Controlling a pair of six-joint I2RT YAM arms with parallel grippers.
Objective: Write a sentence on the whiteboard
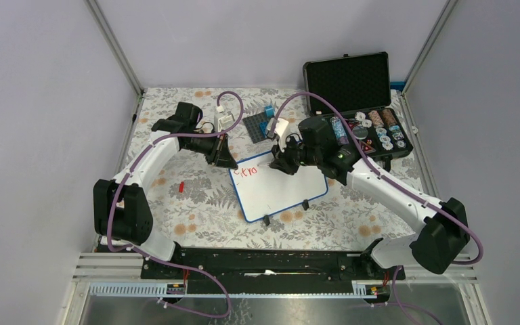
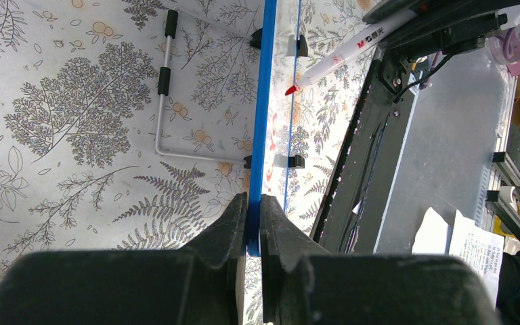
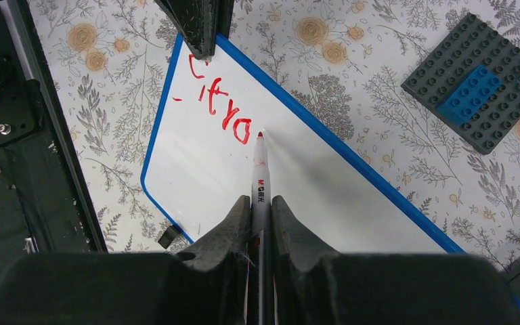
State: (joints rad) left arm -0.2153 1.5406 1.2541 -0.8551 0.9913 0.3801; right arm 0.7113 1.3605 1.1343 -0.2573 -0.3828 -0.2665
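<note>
The whiteboard, white with a thin blue rim and small black feet, lies in the middle of the table. Red letters stand at its far left corner; they also show in the right wrist view. My left gripper is shut on the board's blue rim at that corner. My right gripper is shut on a white marker. Its red tip is at the board surface just right of the last letter. The marker also shows in the left wrist view.
An open black foam-lined case with spools and small parts stands at the back right. A grey brick plate with a blue brick lies behind the board. A small red piece lies left of the board.
</note>
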